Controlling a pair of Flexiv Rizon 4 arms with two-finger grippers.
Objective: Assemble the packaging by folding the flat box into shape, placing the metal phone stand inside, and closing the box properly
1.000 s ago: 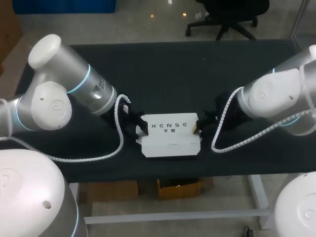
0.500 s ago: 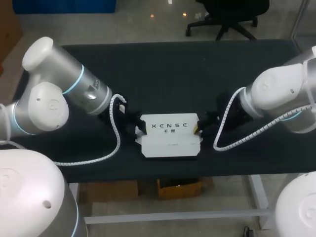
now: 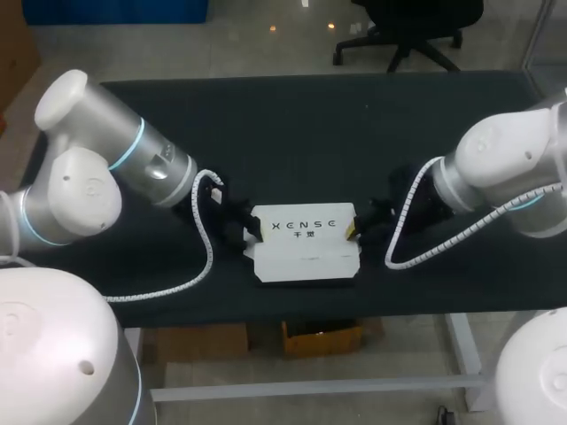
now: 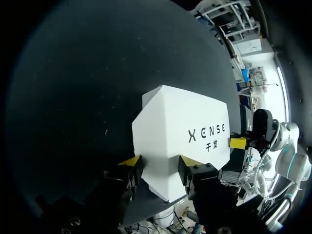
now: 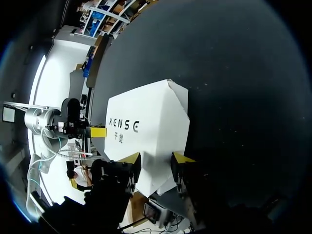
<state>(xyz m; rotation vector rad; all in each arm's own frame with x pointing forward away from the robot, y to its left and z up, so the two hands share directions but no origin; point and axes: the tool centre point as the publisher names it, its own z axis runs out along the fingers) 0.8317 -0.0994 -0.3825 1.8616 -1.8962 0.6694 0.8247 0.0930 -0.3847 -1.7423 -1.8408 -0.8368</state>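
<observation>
The white box (image 3: pixel 304 243) lies on the black desk (image 3: pixel 301 124), its printed face turned up and a plain flap laid along its near side. It is held between the two claws, one at each short end. No phone stand can be seen.

The left claw (image 3: pixel 242 233) is set against the box's left end. In the left wrist view the claw (image 4: pixel 159 165) is seen with its yellow-tipped fingers (image 4: pixel 130 162) standing a middling gap apart. The angled end of the box (image 4: pixel 180 126) runs into that gap and on below it. One finger is placed at the box's edge and the other over its white face, so the end is clamped from two sides. Ahead of this claw, past the far end of the box, a yellow tip of the right claw (image 4: pixel 238 143) is seen touching or just beside the box.

The right claw (image 3: pixel 354 229) is set against the box's right end in the same manner. In the right wrist view its fingers (image 5: pixel 181 158) are likewise parted to a middling gap. A folded corner of the box (image 5: pixel 146 122) reaches in between them and passes under them, and a grip from both sides is shown. Beyond the box's far end, a yellow tip of the left claw (image 5: pixel 97 131) is seen at the box's edge.

The left arm (image 3: pixel 115 168) is brought in from the left and the right arm (image 3: pixel 505 177) from the right, both held low over the desk. A white coiled cable (image 3: pixel 205 239) is draped beside the left claw, and another (image 3: pixel 403 221) is looped beside the right claw.
</observation>
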